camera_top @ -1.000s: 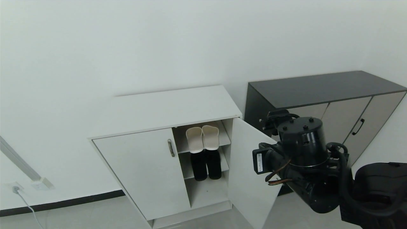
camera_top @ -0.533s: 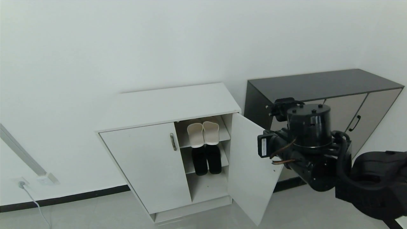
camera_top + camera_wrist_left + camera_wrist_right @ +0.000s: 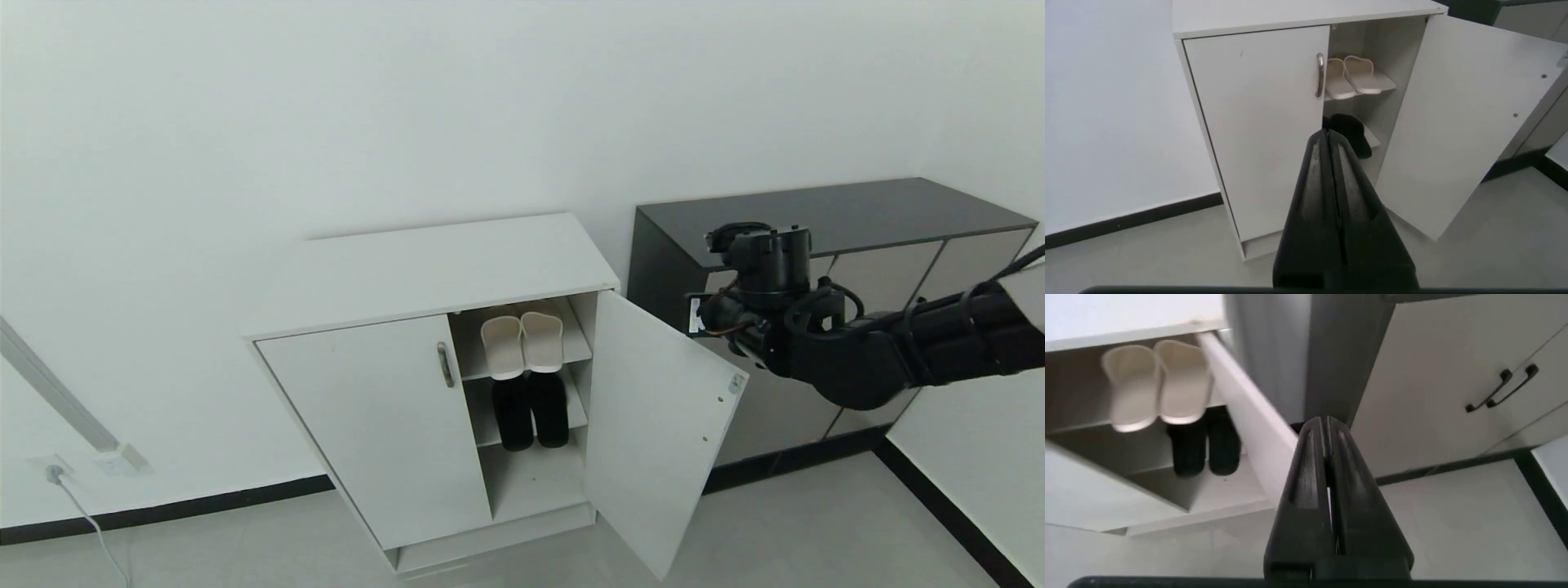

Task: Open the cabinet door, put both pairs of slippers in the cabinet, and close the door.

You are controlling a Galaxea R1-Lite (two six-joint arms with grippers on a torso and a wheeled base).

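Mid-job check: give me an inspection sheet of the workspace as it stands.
Surface: pale grey floor.
Job's things: white two-door cabinet, right door open; cream slippers on upper shelf, black slippers on the shelf below.
Clutter: nothing seen.
Grippers: left gripper shut, facing the cabinet front; right gripper shut, near the open door's edge.
Cables: white cable hanging from wall socket.
Surroundings: white wall; dark-topped sideboard right of cabinet.

White wall (image 3: pixel 326 98), grey floor (image 3: pixel 775 531), black baseboard (image 3: pixel 163 514), dark-topped sideboard (image 3: pixel 857 212) at right.
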